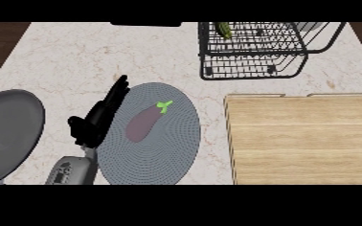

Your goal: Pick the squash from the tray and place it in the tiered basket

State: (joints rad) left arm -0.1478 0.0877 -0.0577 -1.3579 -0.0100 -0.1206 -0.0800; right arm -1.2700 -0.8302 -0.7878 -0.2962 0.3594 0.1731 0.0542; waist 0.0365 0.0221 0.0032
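A small yellow-green squash (pixel 224 29) lies in the upper level of the black wire tiered basket (pixel 253 72) at the back right of the counter. The wooden tray (pixel 297 139) at the right carries nothing. My left hand (pixel 99 117) is open, fingers straight and pointing away from me, along the left rim of a round grey plate (pixel 166 158). It holds nothing. My right hand shows nowhere.
On the grey plate lies a purple eggplant (pixel 143 122) with a green stem, just right of my left hand. A large grey round dish (pixel 16 129) sits at the left edge. Pale marble counter runs between plate, basket and tray.
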